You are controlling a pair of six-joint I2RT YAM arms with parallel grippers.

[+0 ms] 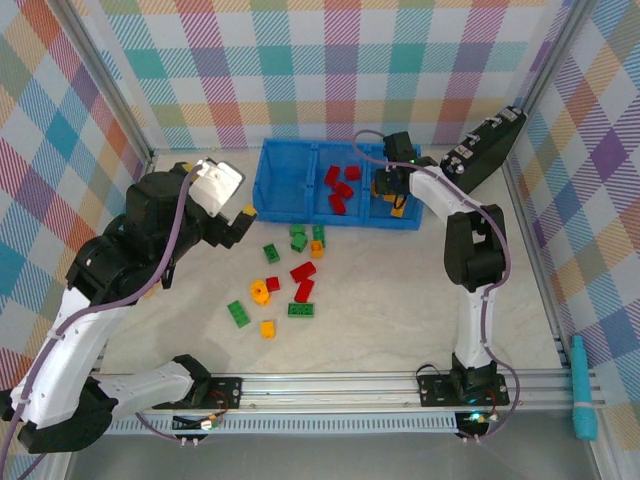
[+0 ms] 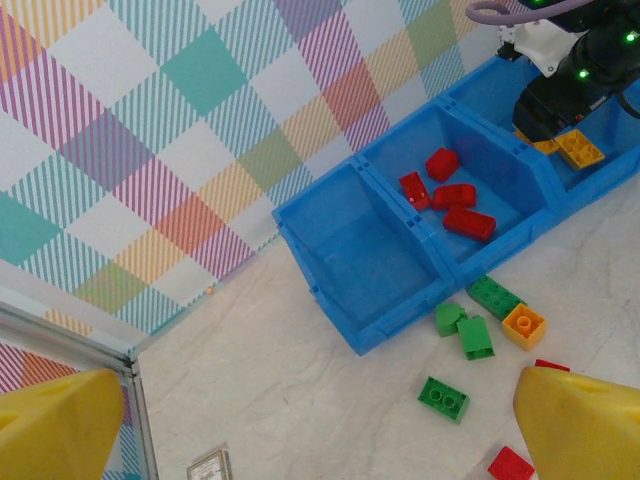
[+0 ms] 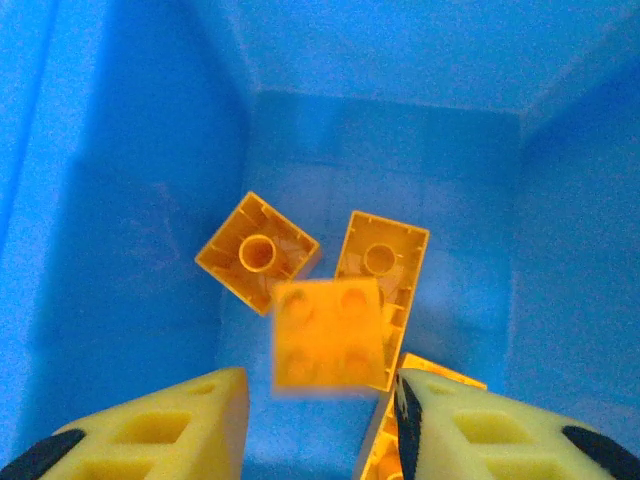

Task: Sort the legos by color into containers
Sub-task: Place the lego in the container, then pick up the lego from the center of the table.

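My right gripper (image 3: 320, 420) is open over the right compartment of the blue bin (image 1: 290, 185). A blurred orange brick (image 3: 327, 335) hangs loose between and just beyond its fingers, above two upturned orange bricks (image 3: 257, 250). Several red bricks (image 2: 455, 195) lie in the middle compartment. The left compartment (image 2: 350, 250) holds nothing. Loose green (image 1: 271, 253), red (image 1: 303, 271) and orange (image 1: 260, 292) bricks are scattered on the table in front of the bin. My left gripper (image 2: 320, 430) is open in the air left of them, nothing between its fingers.
A black flat case (image 1: 485, 150) leans at the back right corner. A small printed card (image 2: 208, 465) lies on the table near the left wall. A teal tool (image 1: 583, 400) lies outside the frame rail at the right.
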